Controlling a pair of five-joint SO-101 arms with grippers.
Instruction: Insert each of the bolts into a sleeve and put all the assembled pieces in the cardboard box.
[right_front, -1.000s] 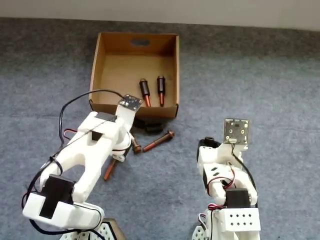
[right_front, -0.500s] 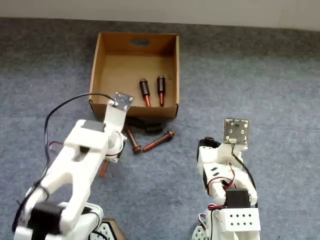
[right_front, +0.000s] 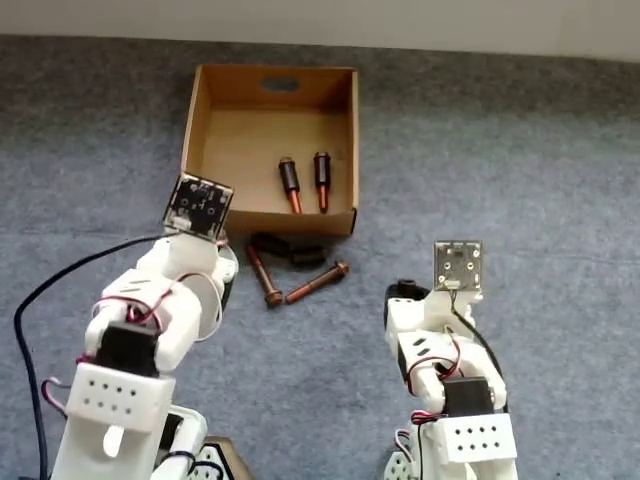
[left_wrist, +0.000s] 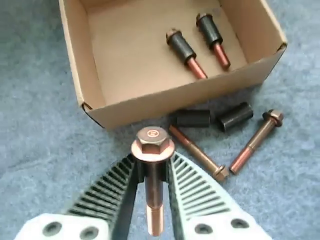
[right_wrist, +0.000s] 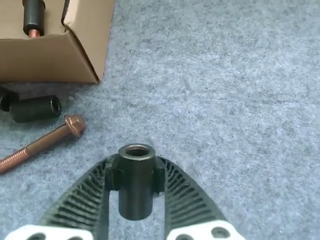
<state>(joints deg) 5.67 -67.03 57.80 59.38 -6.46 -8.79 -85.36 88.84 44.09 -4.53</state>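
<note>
Soft, even light lay over the grey table (right_front: 560, 150), casting only faint shadows along the cardboard box (right_front: 230, 92) walls.

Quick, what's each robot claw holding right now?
Left gripper: shut, holding a bolt.
Right gripper: shut, holding a sleeve.
</note>
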